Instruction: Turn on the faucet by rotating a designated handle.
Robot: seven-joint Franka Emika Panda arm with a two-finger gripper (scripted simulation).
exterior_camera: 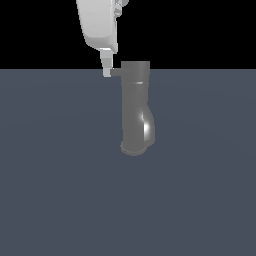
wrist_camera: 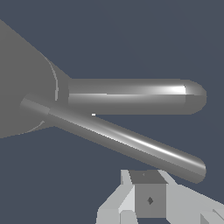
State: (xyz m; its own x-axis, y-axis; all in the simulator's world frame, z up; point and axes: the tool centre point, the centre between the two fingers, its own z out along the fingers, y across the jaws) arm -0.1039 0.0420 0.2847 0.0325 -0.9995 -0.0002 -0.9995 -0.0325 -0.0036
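The faucet (exterior_camera: 136, 107) is a glossy grey column with a cylindrical cap, a bulging lower body and a flared round end, standing mid-scene in the exterior view. A thin grey handle (exterior_camera: 115, 71) sticks out of the cap toward the exterior view's left. My white gripper (exterior_camera: 106, 70) comes down from above, its fingers together, the tips right at the handle's outer end. The wrist view shows two grey rods leaving the faucet (wrist_camera: 22, 87). The slanted rod, the handle (wrist_camera: 127, 140), ends just beside my gripper (wrist_camera: 148, 199); a thicker rod (wrist_camera: 131, 96) lies beyond it. Nothing is between the fingers.
A flat dark blue-grey floor (exterior_camera: 60, 190) spreads around the faucet. Behind it the background is black. The arm's white hand (exterior_camera: 99, 25) fills the upper part of the exterior view, left of the faucet's cap.
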